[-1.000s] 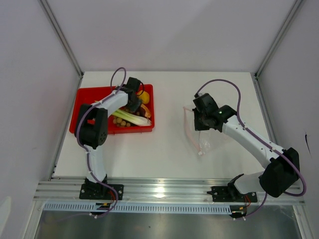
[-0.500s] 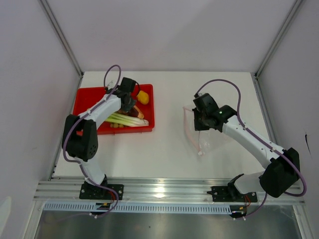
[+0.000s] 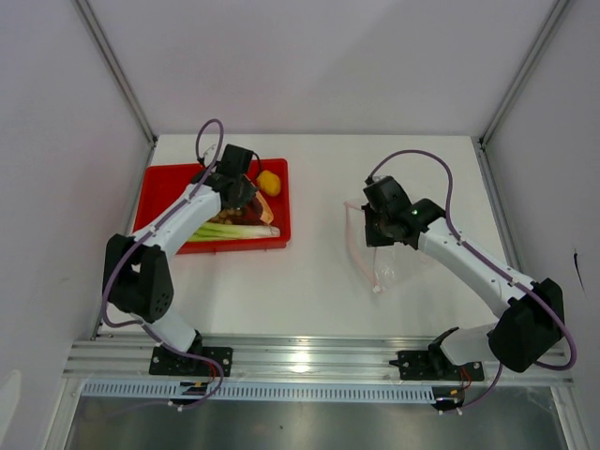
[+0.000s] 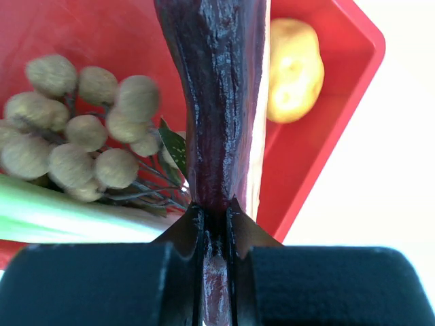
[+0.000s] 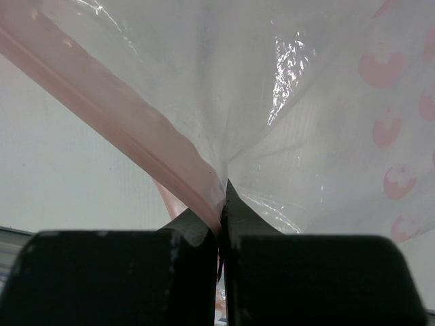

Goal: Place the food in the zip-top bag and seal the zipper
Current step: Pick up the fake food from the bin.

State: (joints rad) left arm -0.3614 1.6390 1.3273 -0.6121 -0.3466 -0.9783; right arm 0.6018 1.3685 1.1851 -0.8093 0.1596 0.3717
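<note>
Newly clamped on the sweet potato (image 4: 217,102), the left gripper (image 4: 214,217) readies transfer; the right gripper (image 5: 221,204), jaws closed, pinches the zip-top bag (image 5: 326,102) at its mouth.

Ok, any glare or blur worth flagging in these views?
Top view: even light, bright reflection on the front rail. Left wrist: sweet potato sharp and glossy, berries soft. Right wrist: glints on the zip-top bag, its pink dots blurred.

Red plastic tray (image 3: 155,192) on the table at ten o'clock — clear crinkly zip-top bag (image 3: 389,272) well apart, three o'clock from it; small yellow-orange fruit (image 3: 269,182) in the tray's one-o'clock corner.
</note>
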